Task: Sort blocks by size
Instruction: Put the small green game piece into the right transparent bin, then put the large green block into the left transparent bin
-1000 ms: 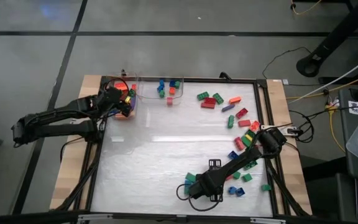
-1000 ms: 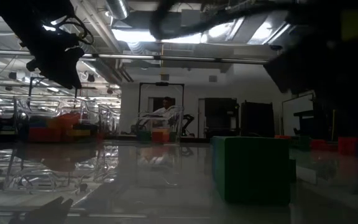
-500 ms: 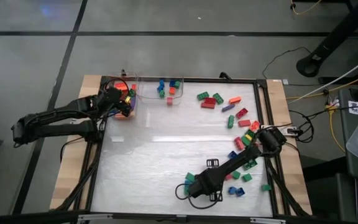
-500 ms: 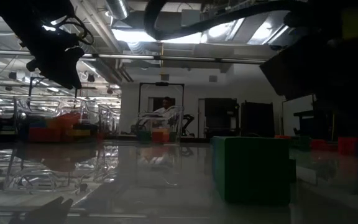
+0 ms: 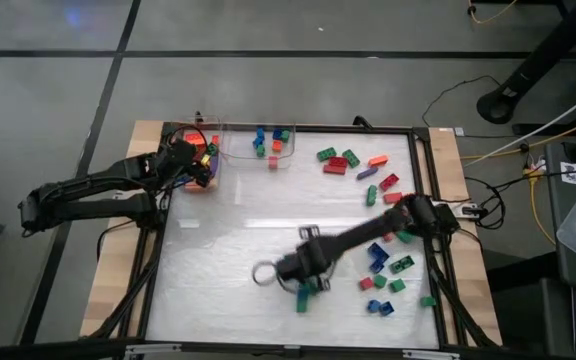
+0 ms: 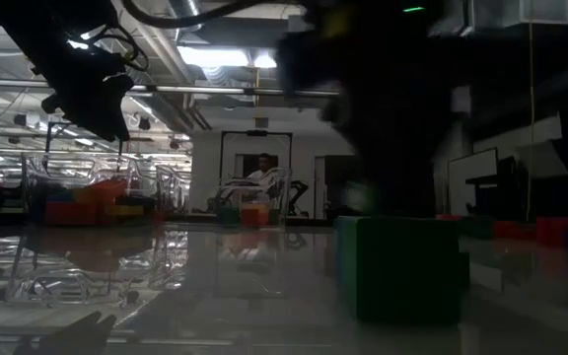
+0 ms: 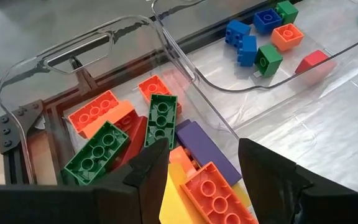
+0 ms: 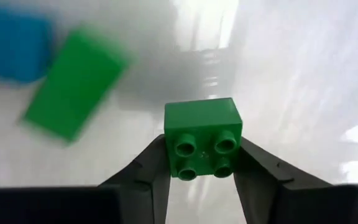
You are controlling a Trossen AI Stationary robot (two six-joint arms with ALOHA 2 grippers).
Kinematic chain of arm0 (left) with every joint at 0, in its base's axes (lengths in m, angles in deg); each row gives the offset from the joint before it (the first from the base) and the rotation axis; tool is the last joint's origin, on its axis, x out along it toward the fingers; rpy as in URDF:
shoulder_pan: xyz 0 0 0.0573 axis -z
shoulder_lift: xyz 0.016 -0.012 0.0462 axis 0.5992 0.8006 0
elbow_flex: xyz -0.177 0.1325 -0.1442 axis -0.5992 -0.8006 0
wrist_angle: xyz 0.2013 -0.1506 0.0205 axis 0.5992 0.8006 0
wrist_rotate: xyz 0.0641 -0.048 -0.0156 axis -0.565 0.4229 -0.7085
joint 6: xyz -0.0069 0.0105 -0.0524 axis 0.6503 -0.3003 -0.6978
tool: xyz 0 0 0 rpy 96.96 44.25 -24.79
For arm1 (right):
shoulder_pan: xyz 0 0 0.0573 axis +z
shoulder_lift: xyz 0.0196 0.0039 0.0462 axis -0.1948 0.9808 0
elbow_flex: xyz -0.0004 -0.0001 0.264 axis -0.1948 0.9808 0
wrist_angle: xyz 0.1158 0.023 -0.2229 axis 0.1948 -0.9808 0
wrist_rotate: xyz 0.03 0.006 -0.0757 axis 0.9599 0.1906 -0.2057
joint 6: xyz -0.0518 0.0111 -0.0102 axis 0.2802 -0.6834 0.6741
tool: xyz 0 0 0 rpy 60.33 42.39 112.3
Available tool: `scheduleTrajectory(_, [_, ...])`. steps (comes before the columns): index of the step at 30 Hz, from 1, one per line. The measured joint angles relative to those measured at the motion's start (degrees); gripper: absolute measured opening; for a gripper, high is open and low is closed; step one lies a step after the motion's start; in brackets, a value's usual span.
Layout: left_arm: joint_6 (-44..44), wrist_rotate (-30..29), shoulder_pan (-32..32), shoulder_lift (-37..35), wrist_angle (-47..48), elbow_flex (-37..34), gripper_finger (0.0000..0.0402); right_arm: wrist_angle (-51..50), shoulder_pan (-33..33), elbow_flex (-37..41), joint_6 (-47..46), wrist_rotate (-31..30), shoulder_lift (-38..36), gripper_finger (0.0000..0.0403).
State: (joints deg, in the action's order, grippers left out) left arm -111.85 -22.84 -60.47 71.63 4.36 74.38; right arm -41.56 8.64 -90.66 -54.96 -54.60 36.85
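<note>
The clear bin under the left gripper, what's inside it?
Long bricks fill the clear bin: two green bricks, orange ones, a purple one. The left gripper hides whatever lies under its fingers.

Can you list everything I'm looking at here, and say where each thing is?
Held block: one, green, short and square, between the right gripper's fingers.
Loose blocks: many, mixed colours, on the table's right side.
Left clear bin: one, at the far left corner, holding long blocks, orange, green, purple, yellow.
Second clear bin: one, beside the first, holding short blocks, blue, green, orange, red.
Table: one, pale top, dark frame.
Person: one, far off in the room.
Left gripper: open, over the left bin.
Right gripper: above mid-table.
</note>
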Motion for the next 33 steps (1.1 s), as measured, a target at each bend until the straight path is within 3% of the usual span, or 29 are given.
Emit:
scheduleTrajectory(6, [-1.9, 0.0, 0.0, 0.0, 0.0, 0.0, 0.0182, 3.4, -10.6, -6.1, 13.1, -12.6, 0.0, 0.0156])
scheduleTrajectory(10, [-1.8, 0.1, 0.0, 0.0, 0.0, 0.0, 0.0182, 11.7, -19.0, -8.9, 20.1, -16.3, -0.1, 0.0153])
scheduleTrajectory(15, [-1.8, 0.1, 0.0, 0.0, 0.0, 0.0, 0.0182, 26.2, -28.7, -9.9, 26.6, -15.3, -0.1, 0.0148])
scheduleTrajectory(20, [-1.8, 0.1, 0.0, 0.0, 0.0, 0.0, 0.0182, 35.7, -36.3, -9.9, 27.5, -10.1, -0.1, 0.018])
scheduleTrajectory(26, [-1.8, 0.1, 0.0, 0.0, 0.0, 0.0, 0.0182, 37.0, -41.2, -9.9, 21.5, -5.4, -0.1, 0.0216])
scheduleTrajectory(33, [-1.8, 0.1, 0.0, 0.0, 0.0, 0.0, 0.0182, 31.5, -40.8, -9.9, 16.4, -2.8, -0.9, 0.0228])
